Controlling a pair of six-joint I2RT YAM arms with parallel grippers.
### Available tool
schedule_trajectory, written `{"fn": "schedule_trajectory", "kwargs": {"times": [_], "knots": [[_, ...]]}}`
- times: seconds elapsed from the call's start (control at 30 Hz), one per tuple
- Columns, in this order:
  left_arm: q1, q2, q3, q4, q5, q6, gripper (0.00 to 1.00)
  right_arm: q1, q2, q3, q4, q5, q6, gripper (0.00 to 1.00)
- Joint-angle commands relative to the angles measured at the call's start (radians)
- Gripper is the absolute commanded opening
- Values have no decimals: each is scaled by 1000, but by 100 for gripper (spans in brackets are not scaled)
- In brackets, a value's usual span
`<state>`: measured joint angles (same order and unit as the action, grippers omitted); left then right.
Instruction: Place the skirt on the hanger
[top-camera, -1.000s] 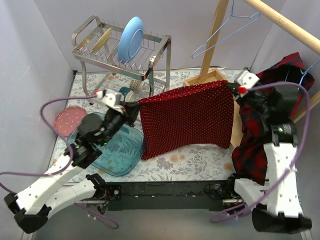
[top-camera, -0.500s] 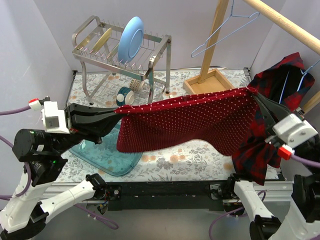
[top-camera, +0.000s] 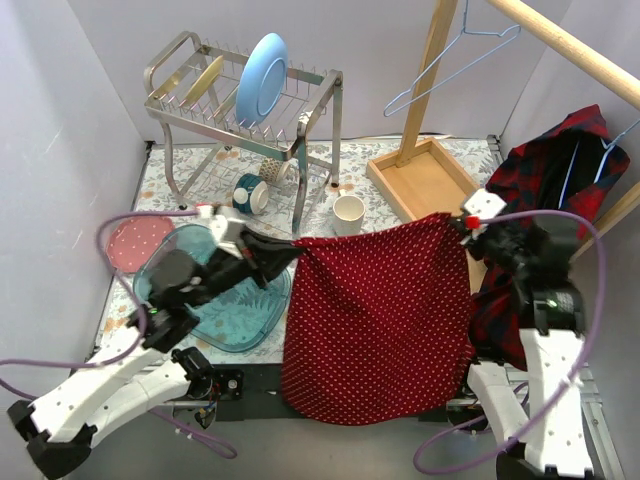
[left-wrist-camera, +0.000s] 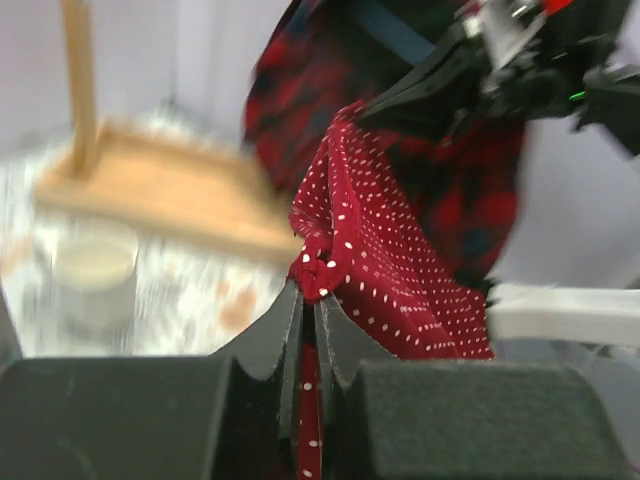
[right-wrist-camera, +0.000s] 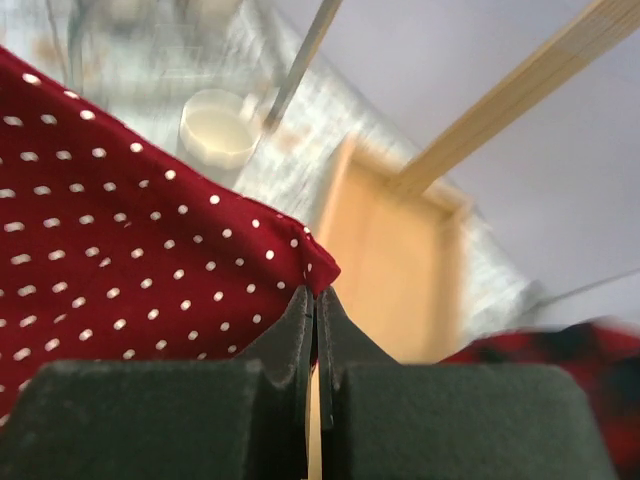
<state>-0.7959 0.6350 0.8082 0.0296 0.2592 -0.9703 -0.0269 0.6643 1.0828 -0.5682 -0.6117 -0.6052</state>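
The left tool (top-camera: 292, 243) was clamped on the skirt's (top-camera: 375, 320) upper left corner, and the right tool (top-camera: 460, 222) was pinched shut on its upper right corner. The skirt hung spread between them over the near edge of the counter (top-camera: 355, 175). The hanger (top-camera: 450, 62) hung far right, well apart from it.

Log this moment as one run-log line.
left gripper: shut on red white-dotted cloth skirt, corner | right gripper: shut on other corner | skirt: hangs spread between them | pale blue wire hanger: bare
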Motion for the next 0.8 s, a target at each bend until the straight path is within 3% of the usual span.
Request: {"fn": "schedule_trajectory", "kwargs": {"times": [0.0,0.13,0.23,0.37,0.5,0.77], "knots": [[0,64,-237,117,-298,-97,0,-7,29,-263,238,-14,-34,1],[3,201,-297,216,-431,-71,0,-7,184,-385,379,-62,-64,1],[21,356,-276,254,-515,-41,0,-7,340,-350,435,-100,-36,1],[78,555,-216,282,-521,-30,0,-7,524,-256,507,-92,24,1],[112,618,-170,319,-566,-4,0,-8,592,-204,519,-74,39,1],[141,632,-78,302,-548,48,0,-8,531,-210,554,-86,56,1]]}}
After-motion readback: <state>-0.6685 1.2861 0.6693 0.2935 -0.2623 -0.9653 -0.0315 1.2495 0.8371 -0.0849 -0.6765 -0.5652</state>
